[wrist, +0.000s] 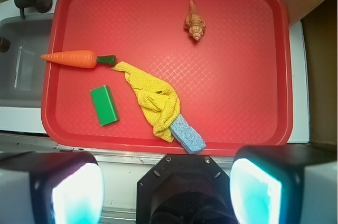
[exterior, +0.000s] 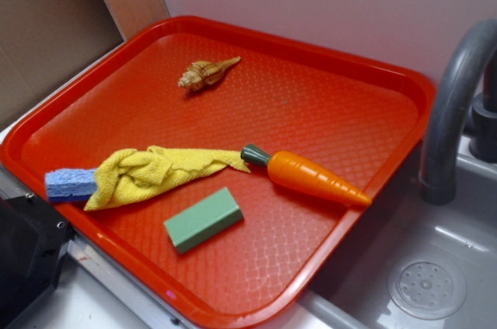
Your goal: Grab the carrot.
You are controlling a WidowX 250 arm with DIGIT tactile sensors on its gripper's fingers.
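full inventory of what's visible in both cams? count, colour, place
tray: 1, red, on the counter beside the sink, holds all the small items
carrot: 1, orange with dark green stem cap, near the tray's sink-side edge, tip resting on the rim
cloth: 1, yellow, crumpled, mid-tray, one corner reaching the carrot's stem
sponge: 1, blue, partly under the cloth's other end
block: 1, green, lying apart from the cloth and the carrot
seashell: 1, tan spiral, alone at the far side of the tray
sink: 1, grey, next to the tray
faucet: 1, grey, curved over the sink
gripper: 1, black, fingers spread wide, off the tray's near edge, holding nothing
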